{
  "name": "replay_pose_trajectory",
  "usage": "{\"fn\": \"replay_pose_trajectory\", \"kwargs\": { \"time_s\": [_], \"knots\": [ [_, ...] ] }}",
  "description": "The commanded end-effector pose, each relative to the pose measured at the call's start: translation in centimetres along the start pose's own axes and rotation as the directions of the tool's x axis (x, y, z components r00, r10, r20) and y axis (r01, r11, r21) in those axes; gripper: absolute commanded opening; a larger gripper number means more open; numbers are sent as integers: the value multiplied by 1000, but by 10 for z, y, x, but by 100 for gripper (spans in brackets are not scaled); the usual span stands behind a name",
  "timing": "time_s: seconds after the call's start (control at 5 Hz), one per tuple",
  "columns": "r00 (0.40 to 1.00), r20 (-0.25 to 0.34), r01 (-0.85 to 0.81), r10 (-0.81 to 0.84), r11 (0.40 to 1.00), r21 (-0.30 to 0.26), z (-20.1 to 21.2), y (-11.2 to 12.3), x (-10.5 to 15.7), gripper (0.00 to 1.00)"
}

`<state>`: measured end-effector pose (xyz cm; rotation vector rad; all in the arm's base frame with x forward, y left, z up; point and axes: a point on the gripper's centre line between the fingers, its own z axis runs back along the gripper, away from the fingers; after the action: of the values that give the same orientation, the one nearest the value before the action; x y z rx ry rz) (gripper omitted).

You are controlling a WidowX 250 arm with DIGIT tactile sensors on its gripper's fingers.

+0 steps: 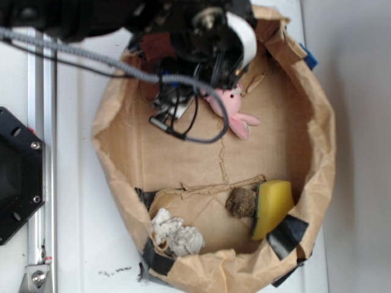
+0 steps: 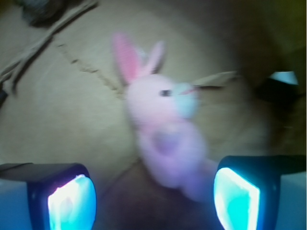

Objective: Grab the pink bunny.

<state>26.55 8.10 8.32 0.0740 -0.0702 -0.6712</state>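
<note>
The pink bunny (image 1: 231, 108) lies on the brown paper floor of the paper bag tray (image 1: 317, 122), in its far half, partly under the arm in the exterior view. In the wrist view the pink bunny (image 2: 163, 129) lies between the 2 fingers of the gripper (image 2: 153, 201), whose jaws are spread wide and hold nothing; the bunny's lower body sits nearer the right finger (image 2: 237, 196) than the left.

The main risk is an off-centre close: with the plush crowding the right pad, the jaws could catch only a leg or the edge of the body, and soft stuffing may squeeze out and slip free on the lift. If the gripper descends too low it could press into the paper floor or snag its torn creases, dragging the tray. The wrist view is blurred, so whether the fingers are already low enough to straddle the body cannot be judged with confidence. The yellow sponge (image 1: 272, 207) and crumpled white paper (image 1: 177, 235) lie at the near end, well apart and out of the way.
</note>
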Motion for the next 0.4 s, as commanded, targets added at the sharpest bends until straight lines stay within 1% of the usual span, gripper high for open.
{"fn": "replay_pose_trajectory", "kwargs": {
  "time_s": [0.0, 0.2],
  "knots": [
    [1000, 14, 21, -22, 998, 54, 0, 21, 4, 100],
    [999, 1, 36, -36, 998, 54, -7, 21, 9, 100]
  ]
}}
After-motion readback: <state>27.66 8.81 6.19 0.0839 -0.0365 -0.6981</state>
